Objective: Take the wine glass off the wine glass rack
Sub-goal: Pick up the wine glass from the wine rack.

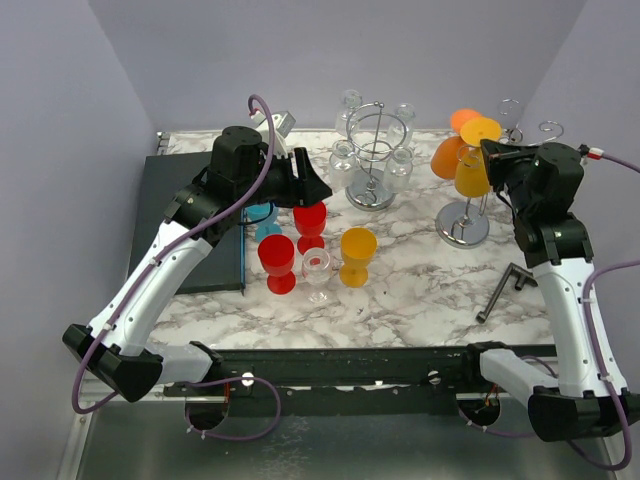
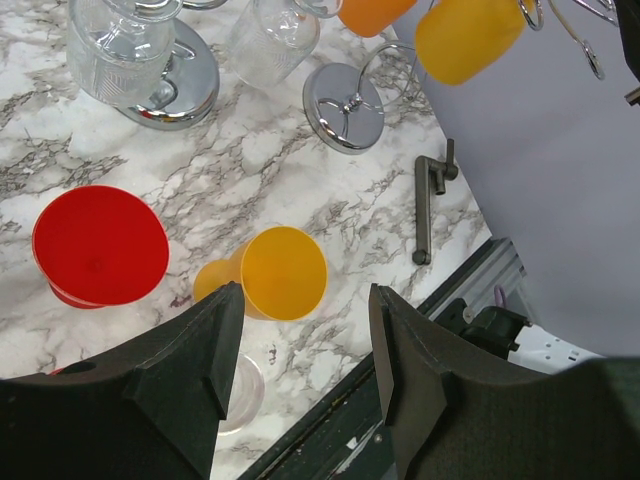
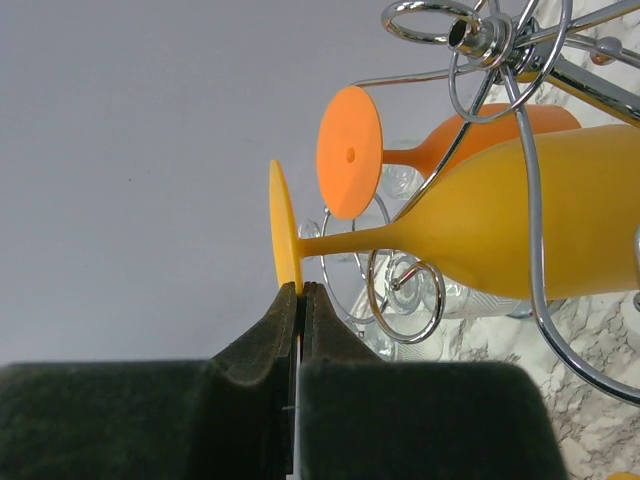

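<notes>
A chrome wine glass rack [image 1: 463, 225] stands at the right rear, and it also shows in the right wrist view [image 3: 490, 40]. A yellow wine glass [image 1: 472, 170] hangs upside down on it beside an orange glass [image 1: 445, 155]. In the right wrist view the yellow glass [image 3: 530, 230] lies tilted in the wire loops. My right gripper [image 3: 300, 290] is shut on the thin edge of its round foot [image 3: 286, 240], and sits at the rack's top [image 1: 492, 150]. My left gripper [image 2: 305, 300] is open and empty, hovering over standing glasses [image 1: 310, 185].
A second chrome rack [image 1: 375, 150] with clear glasses stands at rear centre. Two red glasses [image 1: 277, 260], a yellow one [image 1: 358, 250], a clear one [image 1: 317, 268] and a blue one [image 1: 262, 215] stand mid-table. There is a dark mat [image 1: 190, 230] on the left and a metal tool [image 1: 500, 290] near the right arm.
</notes>
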Robot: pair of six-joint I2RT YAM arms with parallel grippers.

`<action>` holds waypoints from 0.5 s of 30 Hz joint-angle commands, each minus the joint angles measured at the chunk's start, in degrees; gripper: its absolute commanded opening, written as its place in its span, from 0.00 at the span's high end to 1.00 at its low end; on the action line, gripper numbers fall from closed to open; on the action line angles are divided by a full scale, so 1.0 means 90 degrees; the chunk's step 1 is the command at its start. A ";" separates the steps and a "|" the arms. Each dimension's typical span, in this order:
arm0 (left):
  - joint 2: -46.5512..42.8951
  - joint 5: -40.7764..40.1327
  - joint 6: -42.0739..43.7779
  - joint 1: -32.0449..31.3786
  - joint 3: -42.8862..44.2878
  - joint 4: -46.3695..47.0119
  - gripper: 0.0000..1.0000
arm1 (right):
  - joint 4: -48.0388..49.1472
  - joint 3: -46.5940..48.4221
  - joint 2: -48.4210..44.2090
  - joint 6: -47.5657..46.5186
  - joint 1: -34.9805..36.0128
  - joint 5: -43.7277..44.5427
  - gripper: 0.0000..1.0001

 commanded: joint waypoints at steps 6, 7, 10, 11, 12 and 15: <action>-0.0020 0.0200 -0.0057 0.0039 -0.0023 0.0139 0.41 | -0.0208 0.0038 -0.0378 -0.0071 -0.0032 0.0442 0.99; -0.0022 0.0202 -0.0062 0.0039 -0.0021 0.0152 0.41 | -0.0235 0.0022 -0.0413 -0.0069 -0.0032 0.0425 0.99; 0.0015 0.0228 -0.0084 0.0039 -0.0021 0.0167 0.41 | -0.0320 -0.0037 -0.0485 -0.0042 -0.0035 0.0309 1.00; 0.0024 0.0229 -0.0087 0.0039 -0.0012 0.0173 0.41 | -0.0366 -0.0048 -0.0512 -0.0030 -0.0031 0.0279 0.99; 0.0034 0.0238 -0.0087 0.0039 -0.0012 0.0178 0.41 | -0.0398 -0.0068 -0.0546 -0.0030 -0.0033 0.0258 0.99; 0.0054 0.0266 -0.0101 0.0039 -0.0011 0.0197 0.41 | -0.0469 -0.0139 -0.0662 -0.0030 -0.0038 0.0235 0.99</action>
